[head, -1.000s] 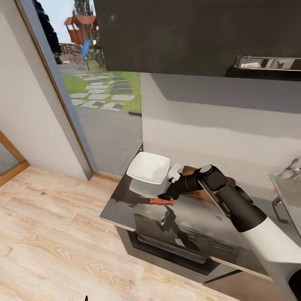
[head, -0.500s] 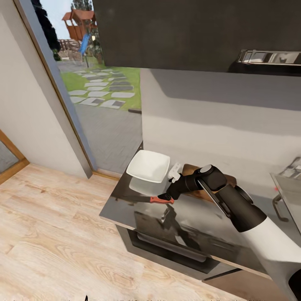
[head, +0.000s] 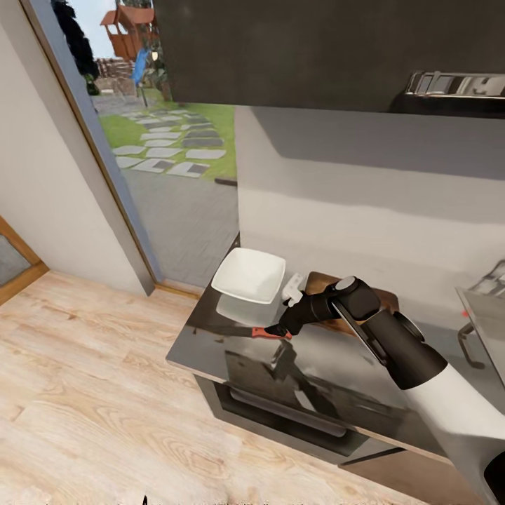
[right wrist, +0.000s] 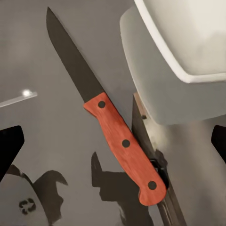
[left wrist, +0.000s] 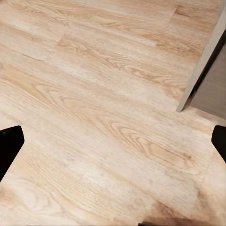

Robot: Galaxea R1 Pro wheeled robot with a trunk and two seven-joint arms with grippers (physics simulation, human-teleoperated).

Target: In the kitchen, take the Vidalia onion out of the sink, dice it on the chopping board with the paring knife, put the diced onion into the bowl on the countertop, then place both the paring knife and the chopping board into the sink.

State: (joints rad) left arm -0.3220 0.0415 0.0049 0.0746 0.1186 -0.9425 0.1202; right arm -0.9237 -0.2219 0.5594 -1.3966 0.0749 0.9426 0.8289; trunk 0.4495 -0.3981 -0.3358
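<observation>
Lying flat on the countertop (head: 210, 344): paring knife (right wrist: 113, 127), beside the bowl (head: 250, 275). Right gripper (head: 279, 328) poised above its handle, fingers spread. Left gripper (left wrist: 113, 141) likewise spread, over floor (left wrist: 94, 94).

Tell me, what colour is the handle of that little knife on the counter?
Red-orange, with three dark rivets. The paring knife shows best in the right wrist view.

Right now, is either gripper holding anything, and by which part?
Nothing is held. The right gripper is open above the red-handled, dark-bladed paring knife, which lies flat on the grey glossy countertop. The left gripper, also open, faces bare wood floor.
</observation>
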